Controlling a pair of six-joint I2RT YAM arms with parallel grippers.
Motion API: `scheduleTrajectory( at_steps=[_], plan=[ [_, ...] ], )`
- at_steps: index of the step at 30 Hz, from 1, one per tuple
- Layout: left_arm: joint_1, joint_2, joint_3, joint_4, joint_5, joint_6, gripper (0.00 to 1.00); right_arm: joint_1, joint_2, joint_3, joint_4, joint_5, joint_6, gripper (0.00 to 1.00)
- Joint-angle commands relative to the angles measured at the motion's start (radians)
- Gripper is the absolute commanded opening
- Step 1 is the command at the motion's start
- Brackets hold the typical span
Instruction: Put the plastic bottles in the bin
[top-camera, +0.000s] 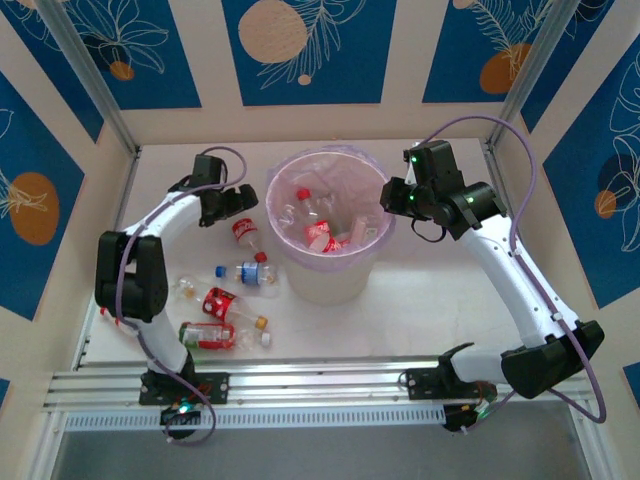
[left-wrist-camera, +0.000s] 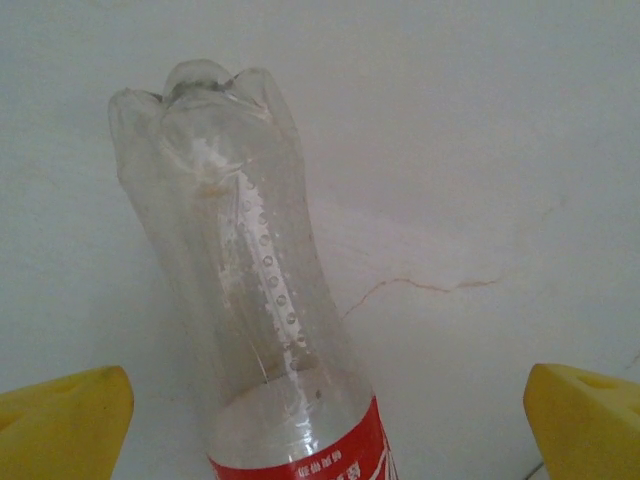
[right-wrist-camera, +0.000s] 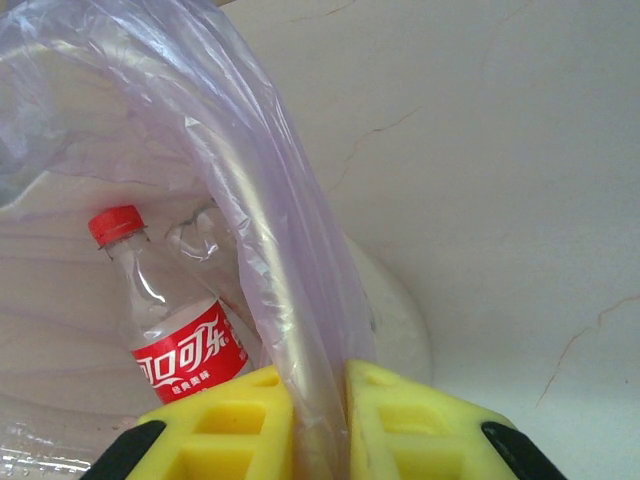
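L tool (left-wrist-camera: 325, 405) is hanging w/ fingers (left-wrist-camera: 65, 425) spread wide, one either side of a clear red-labelled bottle (left-wrist-camera: 250, 300) that's lying on the counter (left-wrist-camera: 480, 150); the fingers aren't touching it. R tool (right-wrist-camera: 320, 400) is sitting at the right rim of the bin (top-camera: 330, 280), pressed together and pinching the pinkish liner (right-wrist-camera: 280, 250). Several bottles are lying inside the bin, incl. a red-capped one (right-wrist-camera: 170, 320). More are lying on the counter left of the bin, e.g. a blue-labelled one (top-camera: 245, 272).
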Motion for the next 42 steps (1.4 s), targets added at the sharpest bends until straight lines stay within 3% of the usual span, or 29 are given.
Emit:
scheduleTrajectory(
  at_steps=[1,9,13,21,25,32,36,42],
  plan=[
    [-0.003,0.037,-0.031,0.021,-0.015,-0.026,1.00,0.012,-0.020,0.014,-0.022,-0.002,0.009,0.19],
    [-0.011,0.090,-0.087,0.107,0.009,-0.085,0.97,0.017,-0.001,0.023,-0.024,0.004,0.004,0.19],
    [-0.021,0.122,-0.085,0.121,0.014,-0.095,0.89,0.016,0.000,0.024,-0.029,0.010,0.002,0.19],
    [-0.024,0.116,-0.098,0.133,-0.001,-0.103,0.63,0.018,-0.002,0.027,-0.036,0.019,-0.001,0.19],
    [-0.023,0.093,-0.089,0.132,0.002,-0.104,0.61,0.019,0.000,0.026,-0.038,0.021,0.000,0.19],
    [0.006,-0.042,0.008,0.064,-0.026,-0.069,0.60,0.027,0.000,0.025,-0.021,0.033,0.007,0.19],
    [0.024,-0.158,0.117,-0.008,-0.084,-0.024,0.53,0.029,-0.001,0.026,-0.029,0.040,0.003,0.19],
    [-0.014,-0.324,0.255,-0.031,-0.072,0.000,0.51,0.029,-0.008,0.027,-0.031,0.055,-0.001,0.18]
  ],
)
